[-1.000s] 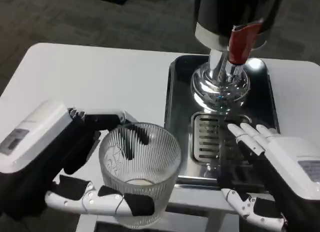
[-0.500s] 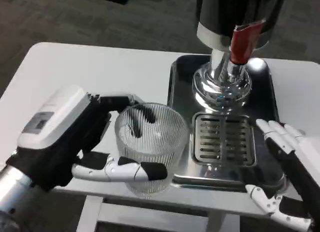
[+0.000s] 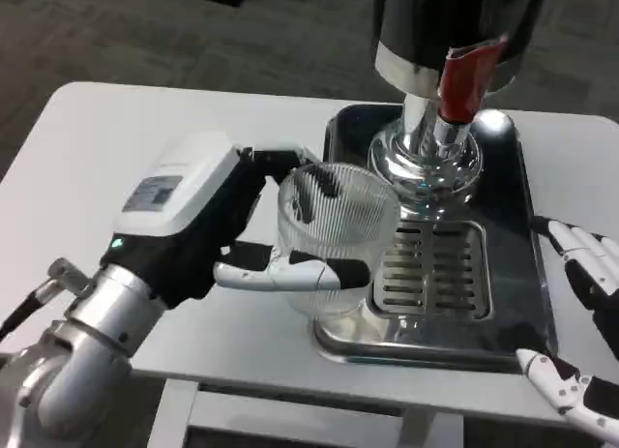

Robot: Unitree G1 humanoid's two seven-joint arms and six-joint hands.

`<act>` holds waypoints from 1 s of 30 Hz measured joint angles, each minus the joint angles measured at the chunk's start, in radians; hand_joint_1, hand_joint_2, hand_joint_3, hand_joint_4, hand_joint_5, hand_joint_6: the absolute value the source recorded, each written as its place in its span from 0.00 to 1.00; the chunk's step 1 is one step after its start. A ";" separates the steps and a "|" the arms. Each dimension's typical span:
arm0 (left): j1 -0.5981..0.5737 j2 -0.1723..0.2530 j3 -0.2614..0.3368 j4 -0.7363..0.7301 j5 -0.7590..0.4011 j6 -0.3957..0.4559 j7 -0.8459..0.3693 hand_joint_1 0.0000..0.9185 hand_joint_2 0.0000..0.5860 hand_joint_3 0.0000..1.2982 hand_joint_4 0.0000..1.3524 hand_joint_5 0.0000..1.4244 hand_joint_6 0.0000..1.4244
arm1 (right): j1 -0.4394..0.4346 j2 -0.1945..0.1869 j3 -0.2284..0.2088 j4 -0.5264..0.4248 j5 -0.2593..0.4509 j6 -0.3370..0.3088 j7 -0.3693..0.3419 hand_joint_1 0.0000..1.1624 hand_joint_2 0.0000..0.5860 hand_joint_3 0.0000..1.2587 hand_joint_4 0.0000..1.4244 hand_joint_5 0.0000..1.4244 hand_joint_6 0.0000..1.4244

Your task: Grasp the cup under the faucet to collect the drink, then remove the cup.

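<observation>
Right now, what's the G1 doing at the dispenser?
The left hand holds a ribbed glass cup, fingers wrapped around its side, at the left edge of the metal drip tray. The cup is not yet under the faucet, which sits further right, above the grate. The right hand waits open at the tray's right side, holding nothing.

We see a clear ribbed cup [image 3: 337, 237], standing up and held off the surface by the left robot hand [image 3: 208, 225], over the tray's [image 3: 530, 303] left edge, near the faucet [image 3: 462, 80].
</observation>
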 measured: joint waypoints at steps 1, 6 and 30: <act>-0.016 -0.007 -0.010 0.019 0.013 0.000 0.012 0.37 0.37 0.79 0.89 0.99 1.00 | 0.002 0.000 -0.007 -0.001 0.005 0.000 0.000 0.35 0.83 0.03 0.03 0.03 0.06; -0.078 -0.022 -0.064 0.100 0.063 0.003 0.051 0.37 0.37 0.79 0.89 0.99 1.00 | 0.011 -0.001 -0.030 -0.003 0.031 0.000 0.000 0.35 0.83 0.04 0.03 0.03 0.06; -0.201 -0.064 -0.213 0.267 0.216 -0.019 0.259 0.36 0.37 0.72 0.78 0.90 1.00 | 0.070 -0.034 -0.129 -0.010 0.138 -0.011 -0.017 0.36 0.84 0.06 0.04 0.03 0.06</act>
